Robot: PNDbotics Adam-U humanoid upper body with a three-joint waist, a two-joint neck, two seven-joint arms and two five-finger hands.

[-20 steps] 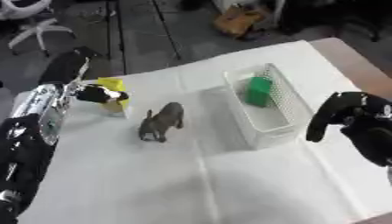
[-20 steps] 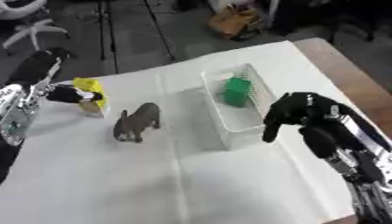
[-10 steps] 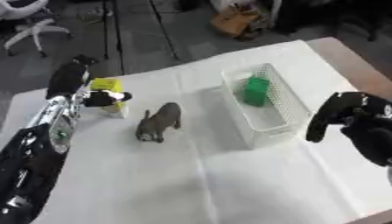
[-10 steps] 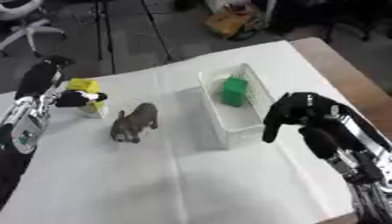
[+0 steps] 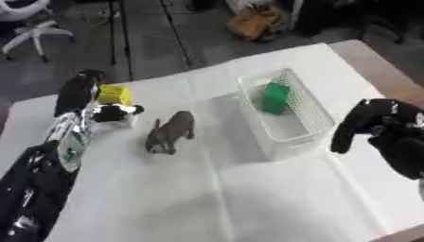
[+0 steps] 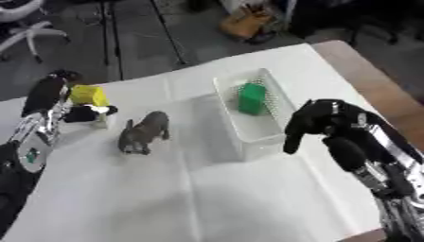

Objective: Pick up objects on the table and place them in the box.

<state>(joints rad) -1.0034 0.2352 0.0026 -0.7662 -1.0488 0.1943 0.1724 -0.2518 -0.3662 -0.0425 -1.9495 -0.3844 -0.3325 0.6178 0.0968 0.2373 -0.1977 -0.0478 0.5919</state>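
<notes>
A white wire box (image 5: 308, 124) stands right of centre on the white cloth, with a green block (image 5: 275, 97) inside it. Left of the box a grey toy animal (image 5: 170, 133) stands on the cloth. Further left is a yellow block (image 5: 114, 94) beside a small white object (image 5: 119, 123). My left hand (image 5: 76, 92) is at the yellow block, its fingers straight along the block's left side and its thumb (image 5: 117, 112) just in front; it looks open. My right hand (image 6: 324, 122) hangs right of the box, its fingers drooping loosely, holding nothing.
The bare brown table edge (image 5: 377, 64) shows at the far right. Beyond the table's far edge is dark floor with an office chair (image 5: 33, 28) and a brown bag (image 5: 252, 21). White cloth (image 5: 224, 198) covers the near half.
My left hand has come down along the yellow block's left side. The right hand, the toy animal and the box have stayed put.
</notes>
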